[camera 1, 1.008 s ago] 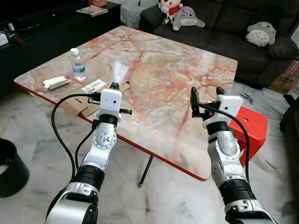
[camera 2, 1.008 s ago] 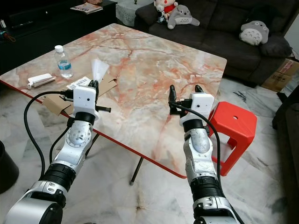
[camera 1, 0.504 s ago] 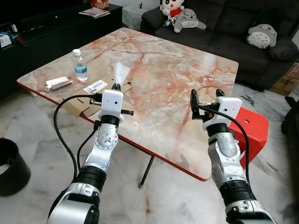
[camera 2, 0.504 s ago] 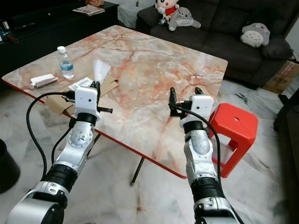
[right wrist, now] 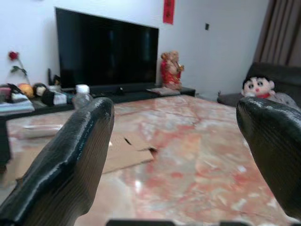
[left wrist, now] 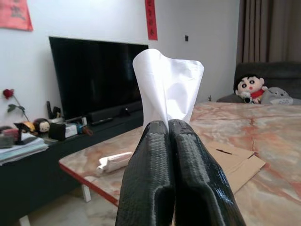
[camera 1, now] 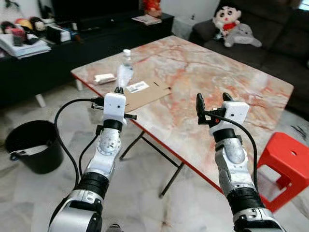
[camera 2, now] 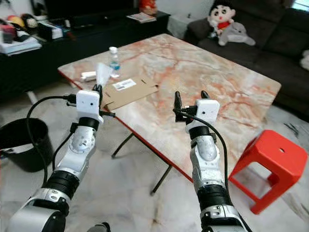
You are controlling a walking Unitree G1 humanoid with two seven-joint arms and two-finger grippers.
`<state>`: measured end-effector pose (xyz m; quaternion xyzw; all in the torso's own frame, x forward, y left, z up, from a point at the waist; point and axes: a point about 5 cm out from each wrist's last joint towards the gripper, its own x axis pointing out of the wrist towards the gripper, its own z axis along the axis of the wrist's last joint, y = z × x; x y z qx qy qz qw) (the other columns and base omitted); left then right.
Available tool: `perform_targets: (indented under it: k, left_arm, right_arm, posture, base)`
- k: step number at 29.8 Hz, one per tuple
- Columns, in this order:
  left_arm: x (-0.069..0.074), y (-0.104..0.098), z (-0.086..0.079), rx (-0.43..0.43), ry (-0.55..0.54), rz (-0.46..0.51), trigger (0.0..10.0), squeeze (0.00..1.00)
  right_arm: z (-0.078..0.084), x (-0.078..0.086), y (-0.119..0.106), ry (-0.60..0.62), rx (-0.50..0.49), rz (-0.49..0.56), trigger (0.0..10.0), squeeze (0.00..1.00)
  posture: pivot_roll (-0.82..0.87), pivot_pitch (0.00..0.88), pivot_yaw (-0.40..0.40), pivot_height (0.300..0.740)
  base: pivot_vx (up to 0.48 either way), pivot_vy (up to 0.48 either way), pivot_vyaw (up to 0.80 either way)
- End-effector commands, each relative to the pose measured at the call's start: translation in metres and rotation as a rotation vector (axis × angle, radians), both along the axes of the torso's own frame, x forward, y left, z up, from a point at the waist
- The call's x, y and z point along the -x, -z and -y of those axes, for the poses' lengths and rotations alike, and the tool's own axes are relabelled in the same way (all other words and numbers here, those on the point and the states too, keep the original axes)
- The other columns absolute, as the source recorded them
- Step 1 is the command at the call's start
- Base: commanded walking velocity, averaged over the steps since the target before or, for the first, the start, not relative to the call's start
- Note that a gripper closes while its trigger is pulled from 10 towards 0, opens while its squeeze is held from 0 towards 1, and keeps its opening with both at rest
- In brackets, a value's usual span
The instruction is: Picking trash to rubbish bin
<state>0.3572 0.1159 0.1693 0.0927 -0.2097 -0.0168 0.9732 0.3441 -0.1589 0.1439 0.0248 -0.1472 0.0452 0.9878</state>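
Pinching one white tissue (left wrist: 167, 92) in clenched left gripper (left wrist: 168, 126); right gripper (camera 1: 212, 98) released; one black bin (camera 1: 34, 145) on floor; one water bottle (camera 1: 126, 58) on desk (camera 1: 241, 92).

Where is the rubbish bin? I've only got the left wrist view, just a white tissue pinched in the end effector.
Observer: The black bin stands on the floor to the robot's left, beside the table.
Operator: Is the right end effector carrying anything?
Observer: No, the right end effector is open and empty, raised over the table's near edge.
Operator: Any trash left on the table?
Observer: A water bottle, a flattened cardboard piece and a crumpled white wrapper lie near the table's left corner.
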Motion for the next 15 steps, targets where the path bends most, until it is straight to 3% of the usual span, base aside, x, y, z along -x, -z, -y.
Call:
perform_targets:
  k: [1,15]
  left_arm:
    - [0.0000,0.0024,0.0007,0.007,0.002,-0.016,10.0,0.00]
    - [0.0002,0.0020,-0.0006,0.013,-0.005,-0.017,10.0,0.00]
  right_arm:
    - [0.0049,0.0010,0.0010,0.011,0.002,-0.001,10.0,0.00]
    - [0.0007,0.0022,0.0037,-0.012,0.003,-0.014,10.0,0.00]
  posture:
    - [0.08,0.000,-0.131,0.740]
    - [0.08,0.000,-0.142,0.740]
  base:
    - [0.000,0.000,0.80]
    - [0.000,0.000,0.80]
